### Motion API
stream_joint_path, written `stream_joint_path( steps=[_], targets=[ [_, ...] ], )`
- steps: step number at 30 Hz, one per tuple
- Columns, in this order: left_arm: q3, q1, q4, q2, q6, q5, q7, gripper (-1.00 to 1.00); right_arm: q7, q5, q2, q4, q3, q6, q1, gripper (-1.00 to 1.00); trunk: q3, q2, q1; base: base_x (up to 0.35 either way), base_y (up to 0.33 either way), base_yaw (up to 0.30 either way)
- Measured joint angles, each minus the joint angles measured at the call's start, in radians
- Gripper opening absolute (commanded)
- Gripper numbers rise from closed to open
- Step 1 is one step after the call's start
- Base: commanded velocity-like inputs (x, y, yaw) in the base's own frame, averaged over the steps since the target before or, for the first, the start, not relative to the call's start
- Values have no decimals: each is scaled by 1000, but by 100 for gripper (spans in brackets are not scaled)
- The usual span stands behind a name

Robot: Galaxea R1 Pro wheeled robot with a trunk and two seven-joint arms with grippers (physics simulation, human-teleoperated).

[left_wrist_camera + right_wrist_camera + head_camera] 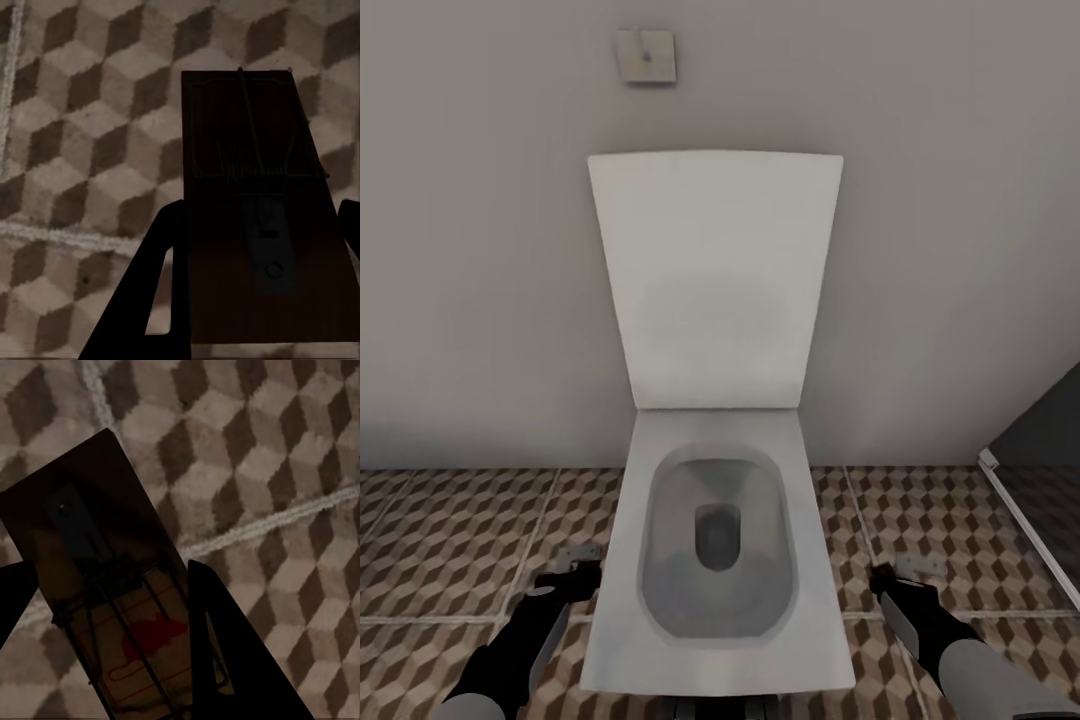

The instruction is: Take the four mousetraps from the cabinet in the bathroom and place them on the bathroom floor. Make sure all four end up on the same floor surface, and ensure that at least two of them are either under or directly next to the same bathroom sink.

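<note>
- Left gripper (572,572), at 8 o'clock in the head view, grasps a mousetrap (255,225) above the bathroom floor (450,540).
- A white toilet (720,560), lid raised, sits centre, from 12 to 6 o'clock.
- Right gripper (888,578), at 4 o'clock, clenches a second mousetrap (112,607).

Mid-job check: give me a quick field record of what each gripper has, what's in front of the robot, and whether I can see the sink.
left gripper: shut on a mousetrap, held above the tiled floor
right gripper: shut on a second mousetrap, red mark on its board
ahead: white toilet, lid up against the wall
floor: brown and beige cube-pattern tiles
wall fixture: small square plate above the toilet
sink: not in view
traps on floor: none seen
</note>
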Motion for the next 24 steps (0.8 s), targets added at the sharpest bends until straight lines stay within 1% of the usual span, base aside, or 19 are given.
stream_joint_path(
  steps=[12,20,24],
  targets=[
    [1,0,7,-1,3,0,-1,-100,-2,2,2,0,4,0,0,-100,-46,-3,5,0,0,0],
    [4,0,16,1,-3,4,-7,-100,6,0,-1,0,9,-1,0,-100,-77,-5,9,0,0,0],
    [3,0,17,1,-7,4,-4,-100,21,14,-1,0,9,-3,0,-100,-93,-6,11,0,0,0]
  ],
)
